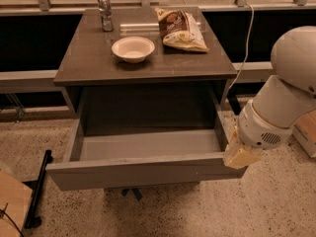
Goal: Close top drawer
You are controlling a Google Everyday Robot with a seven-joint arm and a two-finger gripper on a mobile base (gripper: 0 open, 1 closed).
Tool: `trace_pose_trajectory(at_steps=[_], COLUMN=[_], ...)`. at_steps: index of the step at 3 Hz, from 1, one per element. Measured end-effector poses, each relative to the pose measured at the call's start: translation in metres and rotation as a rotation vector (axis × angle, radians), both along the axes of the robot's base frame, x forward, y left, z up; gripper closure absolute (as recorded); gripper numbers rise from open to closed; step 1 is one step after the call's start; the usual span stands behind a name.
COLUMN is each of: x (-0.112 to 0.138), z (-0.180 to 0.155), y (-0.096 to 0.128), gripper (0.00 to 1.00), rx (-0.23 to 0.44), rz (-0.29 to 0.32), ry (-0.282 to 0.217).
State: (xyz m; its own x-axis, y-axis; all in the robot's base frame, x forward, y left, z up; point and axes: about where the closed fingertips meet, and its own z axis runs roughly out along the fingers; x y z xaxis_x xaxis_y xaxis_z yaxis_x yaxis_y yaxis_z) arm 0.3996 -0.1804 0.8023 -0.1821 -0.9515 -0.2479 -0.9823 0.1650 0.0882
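Top drawer is seen pulled far out of the cabinet, toward the cam. Its flat front panel sits well fwd of the cabinet face, with the long axis running L–R across nearly the full cabinet width. The grey interior is exposed, and nothing can be made out in it.

The gripper is found fwd of the cabinet's front-right corner, at the right end of the drawer's panel. It's touching that end or just beside it; contact can't be confirmed. Whether it's spread or pressed together can't be told, since only a pale, blocky end is shown below the white arm.

Key relation: the drawer lies to the gripper's left, and the cabinet opening lies beyond the panel, away from the cam. A push is judged to be needed square to the panel's long axis, straight into the cabinet. The gripper appears to be at the panel's corner, not in front of it, so it would prob. have to be brought round onto the panel face, and pref. nearer mid-width. If the push is applied at the far right end, the drawer may be skewed and jam.

Closing is judged not yet begun. A bowl, a snack bag and a metal cup are set on top of the cabinet, out of the drawer's path.
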Motion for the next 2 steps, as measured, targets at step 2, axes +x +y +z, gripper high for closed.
trace_pose_trajectory(at_steps=[2], x=[-0.01], z=[-0.071], y=[0.0], gripper=[1.0], rx=[0.072], rz=[-0.072], ry=[0.114])
